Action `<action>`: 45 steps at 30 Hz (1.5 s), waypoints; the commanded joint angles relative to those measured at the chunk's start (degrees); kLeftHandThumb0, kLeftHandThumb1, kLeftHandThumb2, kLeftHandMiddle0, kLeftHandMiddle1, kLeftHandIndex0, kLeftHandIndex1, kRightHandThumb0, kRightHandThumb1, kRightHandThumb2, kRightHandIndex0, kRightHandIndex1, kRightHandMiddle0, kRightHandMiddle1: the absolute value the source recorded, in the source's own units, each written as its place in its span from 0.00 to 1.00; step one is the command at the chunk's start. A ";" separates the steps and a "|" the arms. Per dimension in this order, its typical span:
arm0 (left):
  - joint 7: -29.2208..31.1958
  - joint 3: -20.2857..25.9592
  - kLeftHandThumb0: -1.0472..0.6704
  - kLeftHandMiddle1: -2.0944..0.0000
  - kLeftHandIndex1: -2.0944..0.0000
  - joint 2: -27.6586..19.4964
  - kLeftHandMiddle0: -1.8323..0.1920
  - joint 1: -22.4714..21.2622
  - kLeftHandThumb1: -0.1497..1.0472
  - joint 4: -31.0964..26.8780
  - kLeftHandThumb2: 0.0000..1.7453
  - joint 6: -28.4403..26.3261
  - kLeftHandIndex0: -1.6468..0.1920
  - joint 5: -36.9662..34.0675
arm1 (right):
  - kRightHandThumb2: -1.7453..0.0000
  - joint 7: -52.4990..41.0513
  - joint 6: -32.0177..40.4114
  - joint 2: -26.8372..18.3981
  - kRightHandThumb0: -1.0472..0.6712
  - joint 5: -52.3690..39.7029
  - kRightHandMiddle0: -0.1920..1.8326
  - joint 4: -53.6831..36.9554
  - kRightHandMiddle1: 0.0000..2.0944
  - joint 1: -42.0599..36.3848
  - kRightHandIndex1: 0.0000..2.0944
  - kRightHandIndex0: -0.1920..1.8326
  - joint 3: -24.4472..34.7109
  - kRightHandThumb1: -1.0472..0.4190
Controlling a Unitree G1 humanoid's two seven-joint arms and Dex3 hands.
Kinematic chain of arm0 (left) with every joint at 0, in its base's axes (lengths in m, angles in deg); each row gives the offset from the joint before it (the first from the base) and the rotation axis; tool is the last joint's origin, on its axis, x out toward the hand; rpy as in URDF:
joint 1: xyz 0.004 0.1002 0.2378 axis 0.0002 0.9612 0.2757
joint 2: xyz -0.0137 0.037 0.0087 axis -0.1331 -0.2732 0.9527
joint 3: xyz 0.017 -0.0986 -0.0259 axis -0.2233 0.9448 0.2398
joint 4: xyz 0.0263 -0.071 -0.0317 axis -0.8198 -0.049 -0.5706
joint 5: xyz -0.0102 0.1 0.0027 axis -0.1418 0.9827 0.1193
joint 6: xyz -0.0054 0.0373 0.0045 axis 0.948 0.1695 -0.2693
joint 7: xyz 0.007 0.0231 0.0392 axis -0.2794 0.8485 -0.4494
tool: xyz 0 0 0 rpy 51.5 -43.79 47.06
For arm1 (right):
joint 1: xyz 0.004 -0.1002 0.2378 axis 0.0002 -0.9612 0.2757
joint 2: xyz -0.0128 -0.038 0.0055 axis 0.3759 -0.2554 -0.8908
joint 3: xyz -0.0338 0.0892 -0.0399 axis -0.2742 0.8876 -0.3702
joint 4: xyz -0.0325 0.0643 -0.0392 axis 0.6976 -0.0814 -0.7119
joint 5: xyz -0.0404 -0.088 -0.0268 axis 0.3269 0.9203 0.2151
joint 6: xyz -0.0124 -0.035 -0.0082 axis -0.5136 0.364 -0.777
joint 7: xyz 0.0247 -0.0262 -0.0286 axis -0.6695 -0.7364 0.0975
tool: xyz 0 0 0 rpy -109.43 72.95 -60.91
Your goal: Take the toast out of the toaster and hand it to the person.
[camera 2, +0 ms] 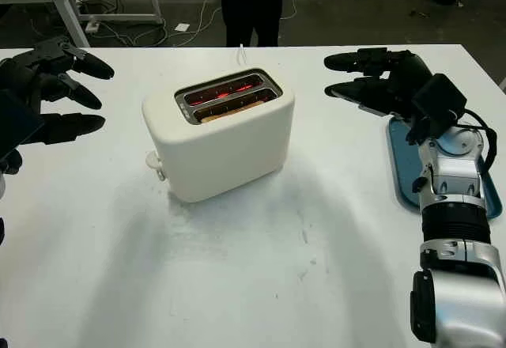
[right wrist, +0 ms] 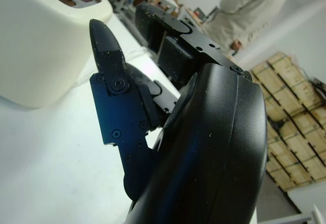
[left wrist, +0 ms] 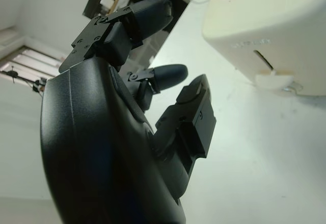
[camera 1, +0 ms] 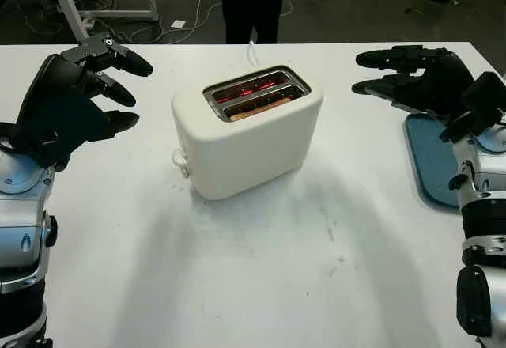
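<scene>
I see the toast point(camera 1: 254, 110) sitting low in the nearer slot of the cream toaster point(camera 1: 247, 130), which stands mid-surface point(camera 1: 261, 277) with elements glowing red. My left hand point(camera 1: 75, 99) hovers released to its left, my right hand point(camera 1: 415, 75) released to its right, above a blue tray point(camera 1: 431, 162). A person point(camera 1: 253, 4) stands beyond the far edge.

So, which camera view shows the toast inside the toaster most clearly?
The left eye view: it looks down into the toaster, where the toast sits in the nearer slot. The right eye view shows it similarly. The left wrist view gives the toaster's side, the right wrist view its slots at a slant.
</scene>
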 commanded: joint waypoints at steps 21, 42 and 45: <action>-0.18 1.40 0.89 0.28 0.41 1.46 0.73 0.79 0.89 -0.18 0.17 -0.88 0.72 -2.21 | 1.00 -0.58 -2.21 0.37 0.33 -1.22 0.56 2.91 0.00 -0.62 0.01 0.62 0.60 0.14; 0.02 0.49 0.88 0.27 0.39 0.55 0.73 0.76 0.89 -0.12 0.16 -1.18 0.73 -1.58 | 1.00 1.11 -2.16 -1.70 0.35 0.80 0.57 -3.50 0.00 7.85 0.00 0.62 -0.67 0.20; -0.14 0.07 0.89 0.27 0.39 0.47 0.73 0.72 0.89 -0.34 0.16 -1.47 0.73 -1.24 | 1.00 0.99 -2.46 -2.43 0.32 3.52 0.57 -3.89 0.00 12.61 0.00 0.62 -3.01 0.21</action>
